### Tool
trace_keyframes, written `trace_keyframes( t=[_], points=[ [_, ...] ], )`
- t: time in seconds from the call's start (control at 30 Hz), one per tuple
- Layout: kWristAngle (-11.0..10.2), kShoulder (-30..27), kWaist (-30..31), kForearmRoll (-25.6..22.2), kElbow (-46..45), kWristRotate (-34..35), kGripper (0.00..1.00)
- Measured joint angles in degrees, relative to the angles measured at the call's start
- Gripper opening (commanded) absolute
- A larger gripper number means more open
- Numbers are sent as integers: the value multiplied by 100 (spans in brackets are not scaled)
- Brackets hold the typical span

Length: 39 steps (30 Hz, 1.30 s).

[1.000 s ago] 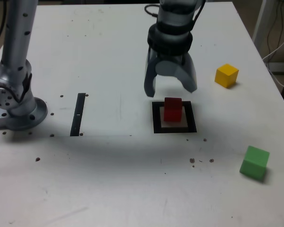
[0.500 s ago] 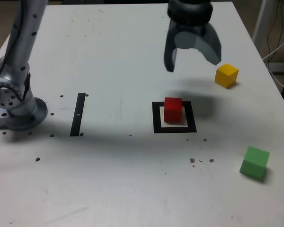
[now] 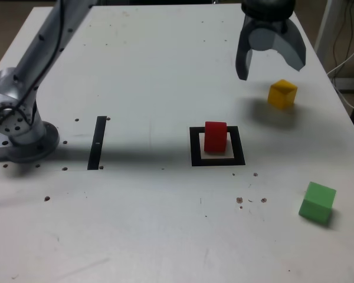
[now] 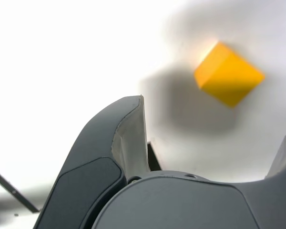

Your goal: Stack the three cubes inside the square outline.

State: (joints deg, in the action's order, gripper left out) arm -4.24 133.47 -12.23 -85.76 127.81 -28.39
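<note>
Gripper (image 3: 270, 63) hangs above the far part of the white desk (image 3: 147, 224), jaws spread wide and holding nothing, its fingers pointing down. The grey arm reaches up from its base (image 3: 20, 132) at the exterior view's left and out of frame.

Nearest the camera, well clear of the gripper, the green cube (image 3: 317, 202) sits alone on the desk. Farther in, the red cube (image 3: 215, 137) stands inside the square outline (image 3: 194, 146), a thick black border with a white centre. Just below and beside the gripper rests the yellow cube (image 3: 282, 94), untouched; the wrist view shows it (image 4: 229, 74) corner-on, ahead of the open fingers (image 4: 128, 138).
</note>
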Motion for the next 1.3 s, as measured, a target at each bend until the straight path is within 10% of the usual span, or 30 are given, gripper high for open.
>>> trace_keyframes(
  t=[1.3],
  points=[
    [-385,958,-27,-31,1091,-2936,98]
  ],
)
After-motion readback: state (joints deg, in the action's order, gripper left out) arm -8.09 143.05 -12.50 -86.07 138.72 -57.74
